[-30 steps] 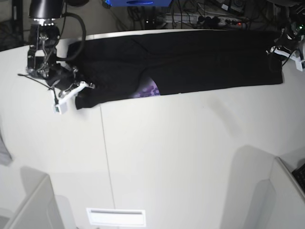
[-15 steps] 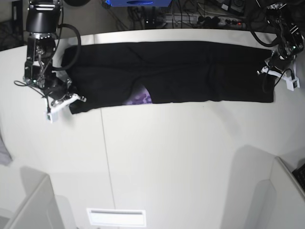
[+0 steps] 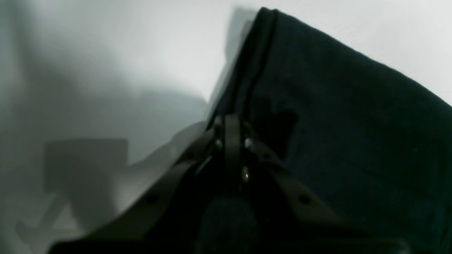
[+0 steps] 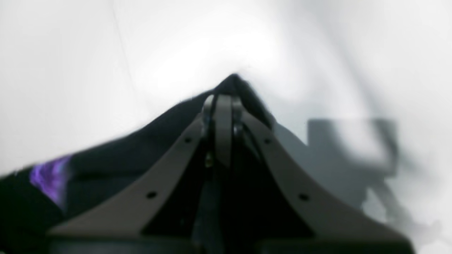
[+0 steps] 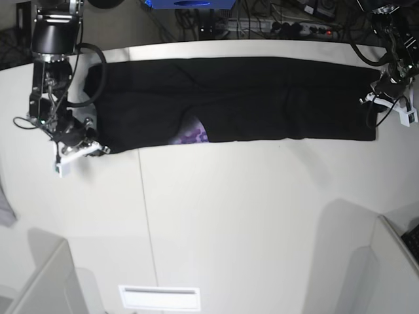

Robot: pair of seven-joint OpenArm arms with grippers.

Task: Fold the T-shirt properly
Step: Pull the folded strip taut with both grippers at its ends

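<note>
The black T-shirt (image 5: 262, 98) lies pulled out into a long flat band across the far side of the white table (image 5: 229, 216). A small patch of purple print (image 5: 194, 136) peeks out at its near edge. In the base view my right gripper (image 5: 95, 149) is shut on the band's near left corner. My left gripper (image 5: 374, 108) is shut on its right end. In the right wrist view the right gripper (image 4: 224, 100) pinches a peak of black cloth (image 4: 141, 141), with the purple print (image 4: 49, 176) off to the left. The left gripper (image 3: 231, 121) clamps the folded hem of the black cloth (image 3: 353, 123).
Cables and a power strip (image 5: 308, 27) lie behind the table's far edge, beside a blue box (image 5: 190, 3). A seam (image 5: 145, 216) runs down the tabletop. A white slotted plate (image 5: 159, 297) sits near the front edge, with grey panels (image 5: 46, 281) at the bottom corners.
The right gripper has drawn its corner further left and slightly nearer. The left gripper came down and nearer at the right end. The shirt now lies straighter and flatter.
</note>
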